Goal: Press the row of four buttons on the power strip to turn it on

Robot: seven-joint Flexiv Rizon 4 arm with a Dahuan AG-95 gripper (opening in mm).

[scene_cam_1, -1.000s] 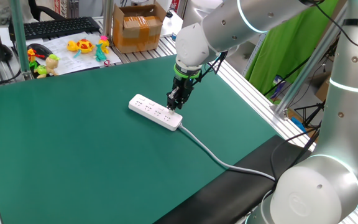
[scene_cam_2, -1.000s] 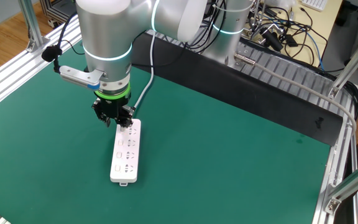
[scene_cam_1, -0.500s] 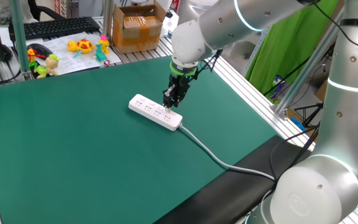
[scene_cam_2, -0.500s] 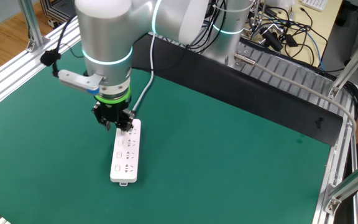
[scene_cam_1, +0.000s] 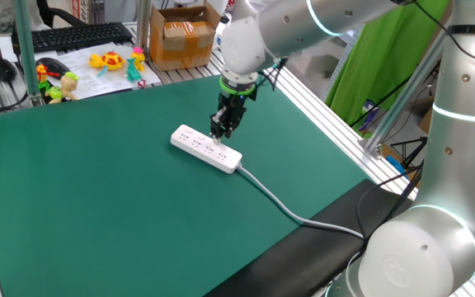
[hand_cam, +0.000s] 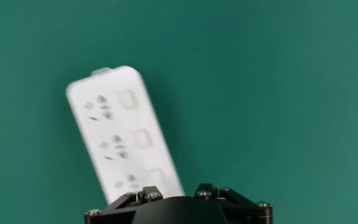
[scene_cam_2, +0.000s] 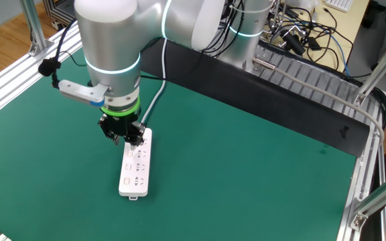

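Note:
The white power strip (scene_cam_1: 200,147) lies flat on the green mat, its cable running off toward the table's near right edge. My gripper (scene_cam_1: 219,132) points straight down over the strip's cable-side half, fingertips close above its top face; I cannot tell whether they touch it. From the other side the gripper (scene_cam_2: 127,137) stands over the strip's (scene_cam_2: 136,167) far end. The hand view is blurred: the strip (hand_cam: 120,134) runs diagonally with three of the four buttons (hand_cam: 142,138) in a row along its right side. The gripper (hand_cam: 176,191) is open, with a gap between its dark fingertips and nothing in it.
The white cable (scene_cam_1: 279,202) curves over the mat to the front edge. Behind the mat are a cardboard box (scene_cam_1: 184,37), small toys (scene_cam_1: 110,60) and a keyboard (scene_cam_1: 72,35). Aluminium rails (scene_cam_2: 19,73) border the mat. Loose wires (scene_cam_2: 307,33) lie at the back.
The arm has slid along the strip, away from the cable end toward its middle. The fingers keep the same spread. The strip has not moved.

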